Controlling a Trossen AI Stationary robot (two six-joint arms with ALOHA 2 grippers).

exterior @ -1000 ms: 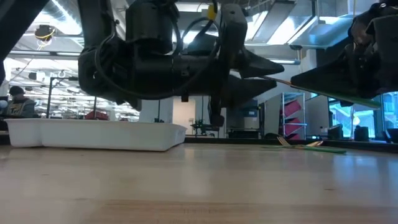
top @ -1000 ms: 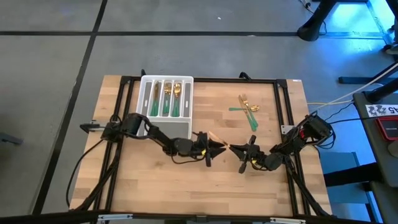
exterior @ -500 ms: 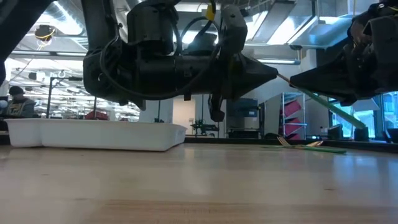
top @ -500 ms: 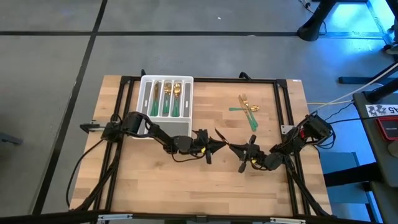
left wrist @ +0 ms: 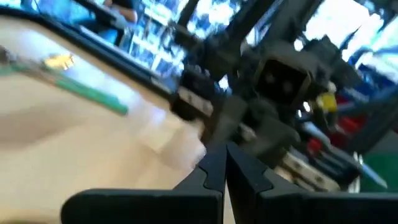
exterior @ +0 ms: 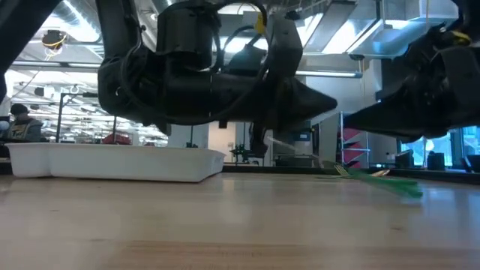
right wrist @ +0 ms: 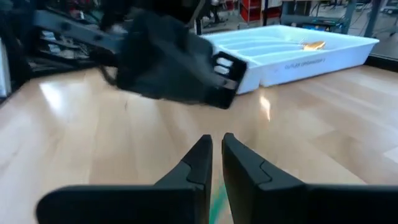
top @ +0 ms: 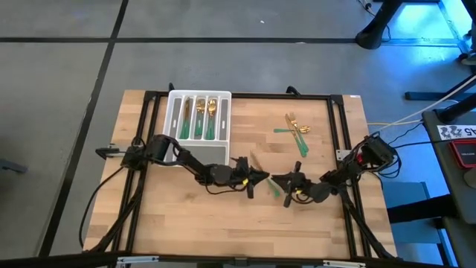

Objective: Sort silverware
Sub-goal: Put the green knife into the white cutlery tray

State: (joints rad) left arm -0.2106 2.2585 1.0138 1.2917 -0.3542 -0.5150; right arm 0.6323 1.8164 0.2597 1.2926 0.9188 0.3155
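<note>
1. Left gripper (top: 262, 177) and right gripper (top: 277, 181) meet tip to tip above the table (top: 223, 223), near its middle.
2. Left gripper's fingers (left wrist: 214, 168) are pressed together, empty as far as shows; right gripper's are narrow, with a green sliver between them in its wrist view.
3. A green-handled piece (exterior: 386, 184) slants down to the table below the right gripper.
4. Farther back, loose silverware (top: 296, 131) lies right of the tray (top: 172, 112), which holds more pieces (top: 199, 117).

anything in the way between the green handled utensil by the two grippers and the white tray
Nothing lies on the wood between the utensil and the tray. Only the left arm reaches across that stretch, above the table.
</note>
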